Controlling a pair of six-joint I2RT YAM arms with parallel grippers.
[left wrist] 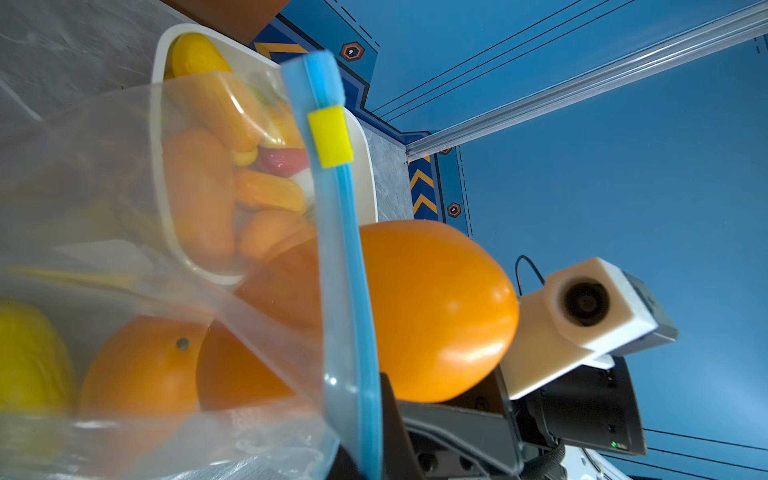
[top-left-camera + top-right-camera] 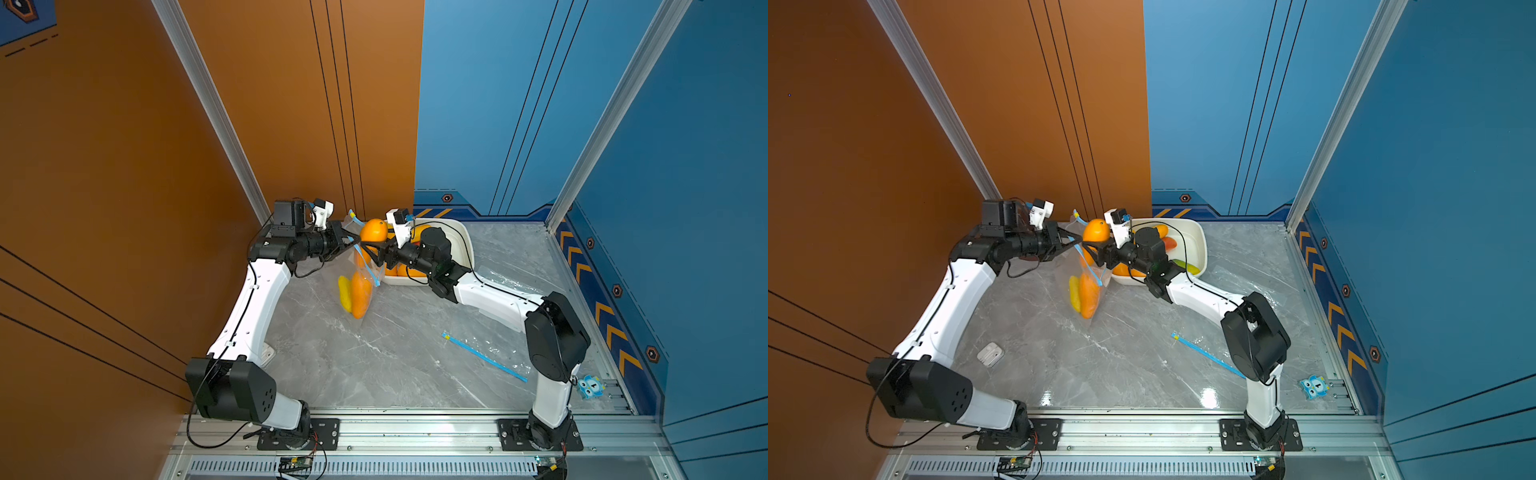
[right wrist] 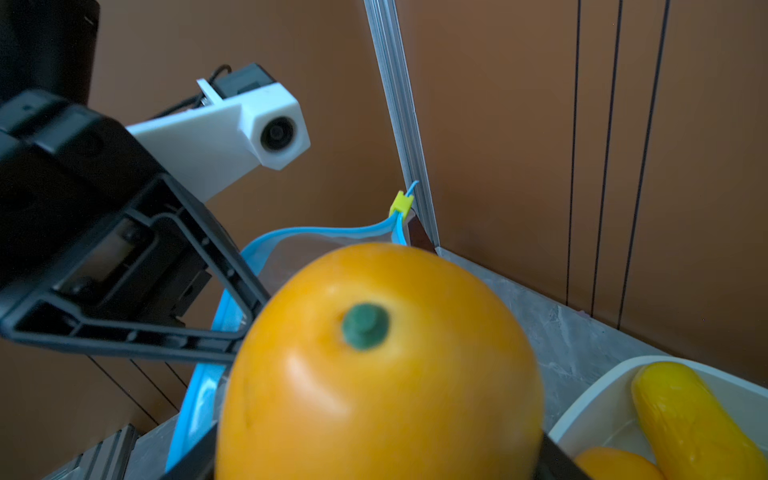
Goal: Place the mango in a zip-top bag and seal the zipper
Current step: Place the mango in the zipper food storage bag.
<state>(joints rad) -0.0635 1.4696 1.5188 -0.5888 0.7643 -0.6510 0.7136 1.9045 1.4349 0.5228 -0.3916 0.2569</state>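
Starting big, Jo: why does the white tub (image 2: 465,239) sit at the back of the table (image 2: 395,365)?

It's the supply, Sam. More fruits lie in it, within easy reach of the right arm (image 2: 494,299), so I'd judge each pick is a short swing across.

And the zip-top bag (image 2: 369,272), hanging in the air?

The left gripper (image 2: 353,240) is pinched fully shut on its blue zipper strip (image 1: 353,291), so the bag dangles with its mouth upward and gaping. An orange fruit (image 2: 359,297) and a yellow fruit (image 2: 344,293) are already inside, weighing the bottom down.

Where's the mango (image 2: 374,230)?

It's at the bag's mouth, stem end showing from above, between the jaws of the right gripper (image 2: 371,246). They stand wide, one on each flank, carrying it. How firm the grip is, I can't tell. By my reading it's not yet inside.

The yellow slider (image 1: 330,135)?

Parked near one end of the strip, leaving the mouth free. Sealing is left to do.

Poses?

The left arm (image 2: 266,286) rises from its base, bends at the elbow and reaches level toward the back corner. The right arm mirrors it, with its forearm level and its jaws facing the left gripper, nearly tip to tip.
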